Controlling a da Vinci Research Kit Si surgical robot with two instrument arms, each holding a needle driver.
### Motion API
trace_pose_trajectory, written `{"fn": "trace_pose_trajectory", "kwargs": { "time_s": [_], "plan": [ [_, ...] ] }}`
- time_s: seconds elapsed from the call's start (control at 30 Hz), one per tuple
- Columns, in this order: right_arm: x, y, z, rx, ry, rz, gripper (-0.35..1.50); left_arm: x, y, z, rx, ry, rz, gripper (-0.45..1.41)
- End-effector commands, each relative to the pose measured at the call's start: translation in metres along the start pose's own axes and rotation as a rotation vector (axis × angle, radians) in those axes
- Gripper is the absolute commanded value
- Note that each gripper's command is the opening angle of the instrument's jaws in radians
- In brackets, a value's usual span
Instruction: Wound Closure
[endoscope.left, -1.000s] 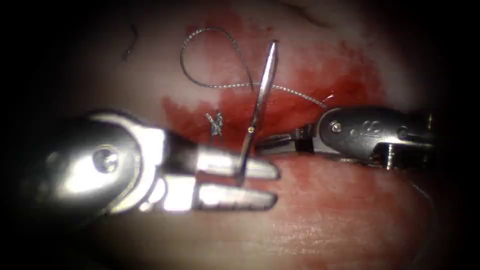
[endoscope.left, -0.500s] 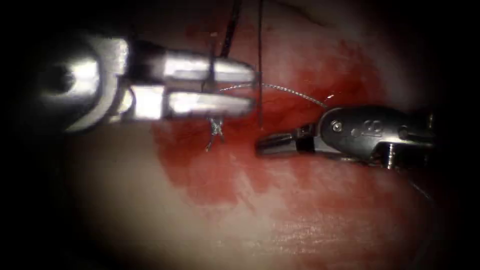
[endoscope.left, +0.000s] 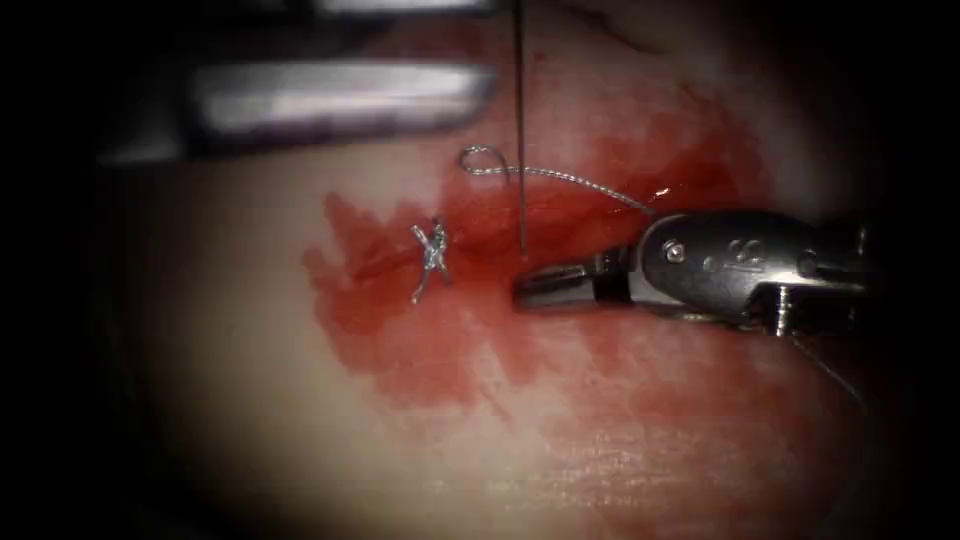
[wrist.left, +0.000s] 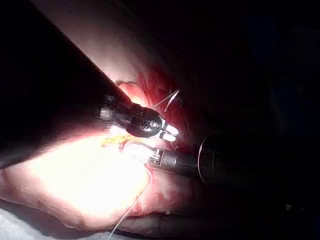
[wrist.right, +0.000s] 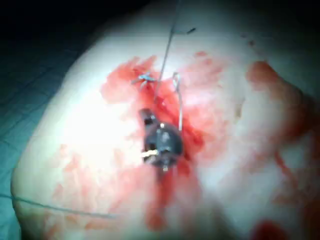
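My right tool (endoscope.left: 530, 287) lies low on the tissue (endoscope.left: 250, 400), coming in from the right with its jaws closed flat together. I see nothing gripped between them, neither thread nor tissue. Just past their tips, and a little above them, a taut dark strand of thread (endoscope.left: 520, 120) stands straight up out of the tissue and runs off the top edge. A second, silvery run of the thread curls into a small loop (endoscope.left: 480, 160) near that strand. From the loop it crosses the strand and trails rightward to the wrist of my right tool. To the left of the right tool's tips sits a knotted stitch (endoscope.left: 430, 255) with short cut ends sticking out, near the tips but apart from them. Red fluid (endoscope.left: 420, 340) is spread on the tissue around the knot and under the right tool. My left tool (endoscope.left: 485, 45) is high above all this, well clear of the tissue. The upright strand passes just beside its tip, and I cannot tell what it holds. I cannot tell where the needle is. From my right wrist, the right tool (wrist.right: 146, 117) points toward the knot (wrist.right: 145, 78), with the upright strand (wrist.right: 165, 55) rising just beyond it.
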Motion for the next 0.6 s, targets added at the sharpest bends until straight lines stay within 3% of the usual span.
{"fn": "trace_pose_trajectory", "kwargs": {
  "time_s": [0.03, 0.1, 0.17, 0.2, 0.3, 0.37, 0.47, 0.6],
  "plan": [
    [0.0001, 0.0, 0.0009, 0.001, 0.001, 0.006, -0.35, -0.0007, -0.0003, 0.0008, -0.004, 0.01, 0.001, -0.35],
    [0.0002, -0.0001, 0.001, -0.006, 0.001, 0.024, -0.35, -0.0016, 0.0003, 0.0007, -0.043, 0.034, -0.025, -0.35],
    [0.0004, -0.0003, 0.0009, -0.011, 0.003, 0.031, 0.07, -0.0026, 0.0011, 0.0003, -0.069, 0.059, -0.049, -0.35],
    [0.0005, -0.0005, 0.0008, -0.035, 0.005, 0.037, 0.51, -0.0036, 0.0022, -0.0004, -0.107, 0.081, -0.07, -0.35],
    [0.0007, -0.0006, 0.0004, -0.071, 0.004, 0.052, 0.96, -0.0044, 0.004, -0.002, -0.17, 0.128, -0.11, -0.35],
    [0.001, -0.0006, -0.0001, -0.089, 0.008, 0.07, 1.06, -0.0044, 0.0063, -0.004, -0.248, 0.172, -0.138, -0.35],
    [0.0013, -0.0008, -0.0009, -0.105, 0.015, 0.083, 1.06, -0.0039, 0.0083, -0.006, -0.321, 0.201, -0.15, -0.35],
    [0.0014, -0.0019, -0.0018, -0.106, 0.029, 0.085, 1.04, -0.0036, 0.0091, -0.0081, -0.361, 0.222, -0.163, -0.35]
  ]
}}
